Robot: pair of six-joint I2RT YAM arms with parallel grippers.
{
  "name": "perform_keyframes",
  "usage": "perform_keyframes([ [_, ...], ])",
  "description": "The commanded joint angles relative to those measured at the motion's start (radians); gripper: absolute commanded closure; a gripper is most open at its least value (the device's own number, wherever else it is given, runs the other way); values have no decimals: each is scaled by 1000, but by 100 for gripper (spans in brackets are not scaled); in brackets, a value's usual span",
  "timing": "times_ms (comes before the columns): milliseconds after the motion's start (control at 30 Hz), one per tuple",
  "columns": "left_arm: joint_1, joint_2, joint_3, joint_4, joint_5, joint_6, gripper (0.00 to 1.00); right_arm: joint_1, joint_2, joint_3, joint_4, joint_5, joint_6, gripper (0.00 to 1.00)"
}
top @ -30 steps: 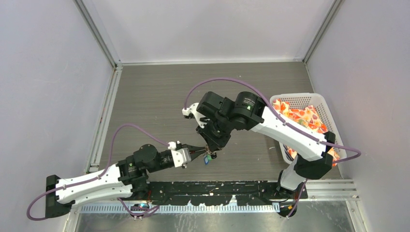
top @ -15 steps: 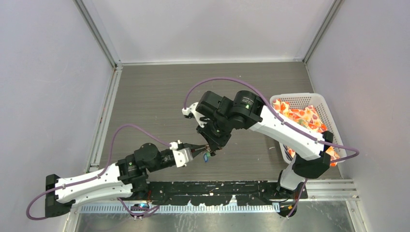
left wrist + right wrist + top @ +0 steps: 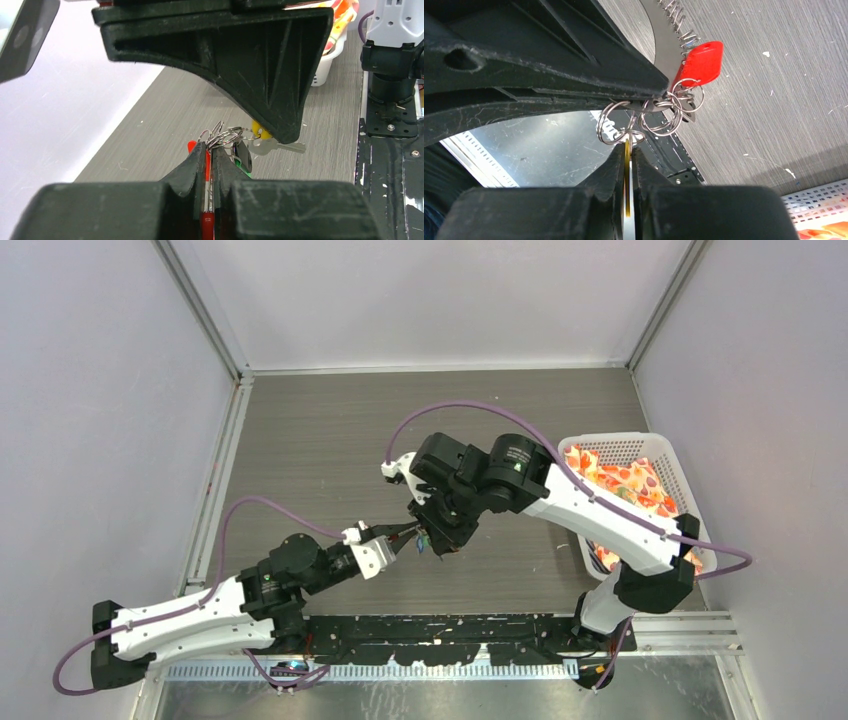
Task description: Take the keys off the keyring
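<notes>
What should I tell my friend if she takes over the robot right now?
Left gripper: shut on the flat grey metal keyring.
Right gripper: shut on the yellow plastic tag of a key.
The thin grey metal keyring hangs between the two grippers, above the table. A green tag dangles from it too.
Done: no key seen off the ring yet.
Left: work every key free.

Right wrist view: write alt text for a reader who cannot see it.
The right gripper, shut on a yellow key, holds a cluster of small silver rings above the grey table. The left gripper reaches in from the upper left, pinching the flat grey metal keyring beside a red key.
</notes>
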Motion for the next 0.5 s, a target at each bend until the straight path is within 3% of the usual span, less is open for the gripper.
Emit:
perform_keyframes([
  [0,0,-15,40,116,-64,26,99,11,-113,-79,129,-10,63,99],
  [133,1,-41,30,138,-63,52,100,12,-168,-159,214,14,94,99],
  [467,1,-21,70,100,41,257,99,12,-148,-82,209,15,54,99],
])
